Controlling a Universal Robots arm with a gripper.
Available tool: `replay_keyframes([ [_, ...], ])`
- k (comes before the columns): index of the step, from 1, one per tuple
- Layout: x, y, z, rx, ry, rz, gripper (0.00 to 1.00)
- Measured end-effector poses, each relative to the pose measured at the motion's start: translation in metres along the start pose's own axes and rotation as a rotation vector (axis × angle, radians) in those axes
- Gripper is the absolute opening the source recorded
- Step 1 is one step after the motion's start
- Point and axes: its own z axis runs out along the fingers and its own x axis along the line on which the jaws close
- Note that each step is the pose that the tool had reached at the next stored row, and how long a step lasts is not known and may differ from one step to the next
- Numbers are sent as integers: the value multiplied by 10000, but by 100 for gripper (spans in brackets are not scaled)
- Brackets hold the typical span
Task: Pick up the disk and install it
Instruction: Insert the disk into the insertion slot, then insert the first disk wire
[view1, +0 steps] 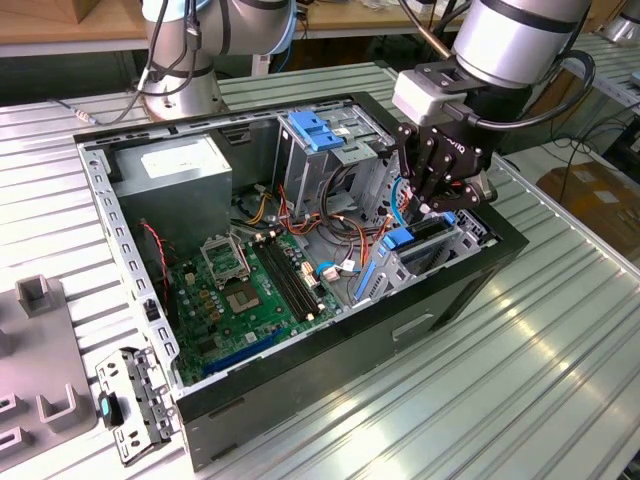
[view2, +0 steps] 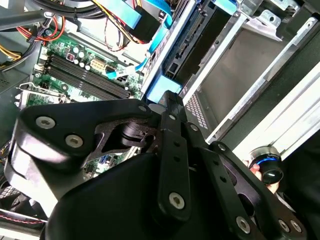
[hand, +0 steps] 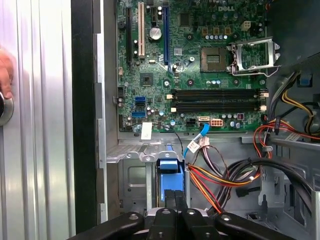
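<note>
- Exterior view: the gripper (view1: 437, 205) hangs over the drive bay (view1: 470, 232) at the exterior view's right end of the open computer case (view1: 330, 345), pointing down into it. The disk (view1: 415, 238) stands on edge inside that bay with its blue rail (view1: 398, 240) showing. The pick-up looks done, and I judge the work to be at the installing step
- Second wrist view: the gripper (view2: 171, 102) has its fingers (view2: 172, 145) drawn together with no gap and nothing between them. Their tips touch the end of the blue rail (view2: 161, 89). The dark body of the disk (view2: 192, 42) runs away from them, lying alongside the grey metal wall of the drive bay (view2: 250, 55)
- First wrist view: the closed tips of the gripper (hand: 175, 200) sit right on the blue end of the disk (hand: 168, 170). The cables (hand: 225, 180) bunch just beside it, and the motherboard (hand: 200, 65) lies beyond
- Judgement: this looks like seating rather than carrying. What remains calls for pressure straight along the bay's length, square on the rail so the tips do not slip off it, and clear of the nearby cables
</note>
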Motion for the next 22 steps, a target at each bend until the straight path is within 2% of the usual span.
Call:
replay_keyframes([
  [11, 1, -10, 0, 0, 0, -2, 11],
  [14, -2, -110, -1, 0, -1, 0, 11],
  [17, -8, -271, -2, 0, -1, -1, 11],
  [22, -17, -497, -4, 0, -1, 0, 11],
])
